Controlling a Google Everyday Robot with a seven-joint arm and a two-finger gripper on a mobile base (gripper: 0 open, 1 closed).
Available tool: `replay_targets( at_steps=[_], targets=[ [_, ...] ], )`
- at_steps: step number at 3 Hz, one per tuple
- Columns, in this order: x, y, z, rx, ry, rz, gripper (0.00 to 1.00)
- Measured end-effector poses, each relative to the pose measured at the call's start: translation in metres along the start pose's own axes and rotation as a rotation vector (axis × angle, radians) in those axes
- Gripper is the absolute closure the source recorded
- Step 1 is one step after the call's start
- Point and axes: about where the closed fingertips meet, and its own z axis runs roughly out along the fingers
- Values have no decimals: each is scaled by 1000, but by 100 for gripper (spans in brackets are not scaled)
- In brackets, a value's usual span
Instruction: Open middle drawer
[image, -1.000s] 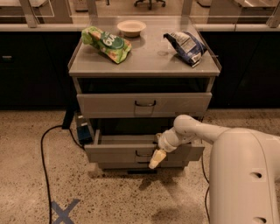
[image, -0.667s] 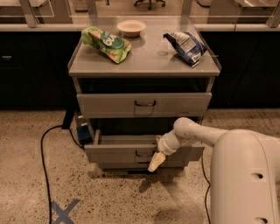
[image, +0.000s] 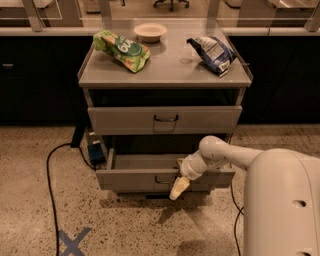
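One tool (image: 178, 189) low against the front of the middle drawer (image: 125, 179), just right of its pull (image: 161, 179), fully open, drawer standing partly out of the bench (image: 170, 69), under the taller drawer (image: 125, 120).

You see a matt grey middle drawer (image: 130, 179), the smooth cream plastic gripper (image: 179, 189) at its front panel, a glossy crinkled green snack bag (image: 121, 49), speckled stone-like floor (image: 150, 225).
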Motion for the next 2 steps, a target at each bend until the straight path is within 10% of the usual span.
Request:
replay_targets(
  at_steps=[2],
  targets=[
    [2,20,-17,76,-19,-31,0]
  ],
)
